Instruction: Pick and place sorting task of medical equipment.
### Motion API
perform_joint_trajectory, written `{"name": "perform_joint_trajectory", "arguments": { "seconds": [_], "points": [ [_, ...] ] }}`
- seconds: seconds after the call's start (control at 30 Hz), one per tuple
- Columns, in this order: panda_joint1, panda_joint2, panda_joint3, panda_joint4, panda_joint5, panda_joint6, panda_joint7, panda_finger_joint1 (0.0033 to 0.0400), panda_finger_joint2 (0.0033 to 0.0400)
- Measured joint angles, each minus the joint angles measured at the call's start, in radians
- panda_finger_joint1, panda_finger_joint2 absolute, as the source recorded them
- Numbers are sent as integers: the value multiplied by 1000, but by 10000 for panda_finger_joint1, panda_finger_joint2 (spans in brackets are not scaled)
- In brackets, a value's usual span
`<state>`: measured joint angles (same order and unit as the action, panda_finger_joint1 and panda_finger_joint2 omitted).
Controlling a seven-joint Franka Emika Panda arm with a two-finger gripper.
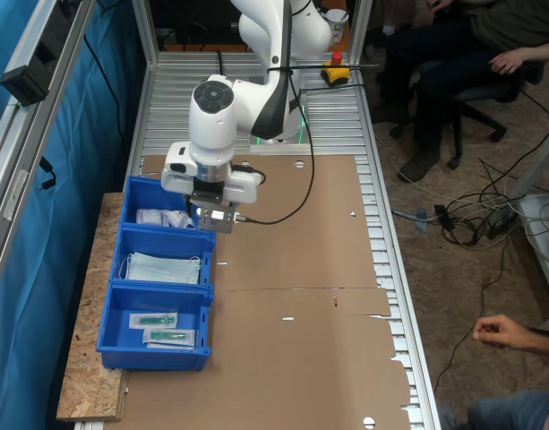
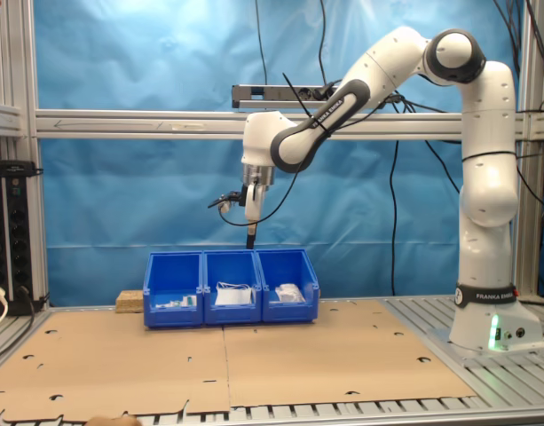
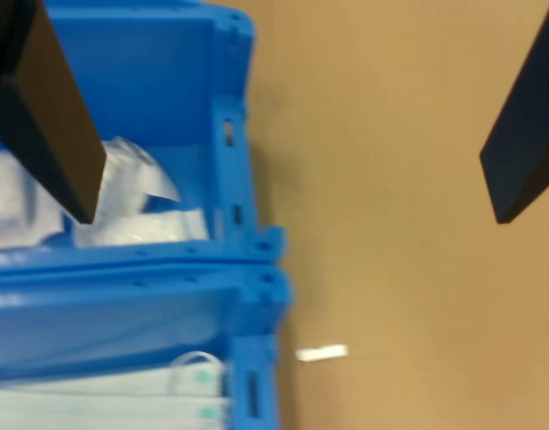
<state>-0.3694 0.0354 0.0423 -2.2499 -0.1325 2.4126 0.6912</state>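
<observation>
**Open claw above the bin row, packets in the end bin**

In the second exterior view, three blue bins stand side by side on the brown cardboard [image 2: 254, 373], from the second exterior view's left: the sleeve bin [image 2: 174, 288] with green-tipped items in clear sleeves, the mask bin [image 2: 232, 286] with pale blue masks [image 2: 233, 295], and the packet bin [image 2: 289, 284] with the white packets [image 2: 287, 292]. The gripper [image 2: 251, 238] hangs well above the row, over about the seam between mask bin and packet bin, pointing down, touching nothing.

In the first exterior view the packets [image 1: 164, 218] lie in the bin nearest the arm's base, partly hidden by the gripper [image 1: 213, 219]; the masks [image 1: 164, 268] fill the middle bin and the sleeves [image 1: 158, 320] the far one.

In the wrist view the two dark fingers [image 3: 50, 107] stand wide apart with nothing between them. One finger overlaps the crinkly packets [image 3: 135, 202] inside the blue wall; the other is over bare cardboard [image 3: 399, 224]
</observation>
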Motion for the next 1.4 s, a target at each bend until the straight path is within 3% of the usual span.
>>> {"name": "perform_joint_trajectory", "arguments": {
  "seconds": [0.33, 0.57, 1.0, 1.4],
  "points": [
    [57, -2, 75, 0, 89, -5, 0, 400, 400],
    [76, -2, 115, 0, 120, -16, 0, 400, 400],
    [109, -2, 164, 0, 151, -27, 0, 400, 400],
    [123, -2, 172, 0, 158, -29, 0, 400, 400]
  ]
}}
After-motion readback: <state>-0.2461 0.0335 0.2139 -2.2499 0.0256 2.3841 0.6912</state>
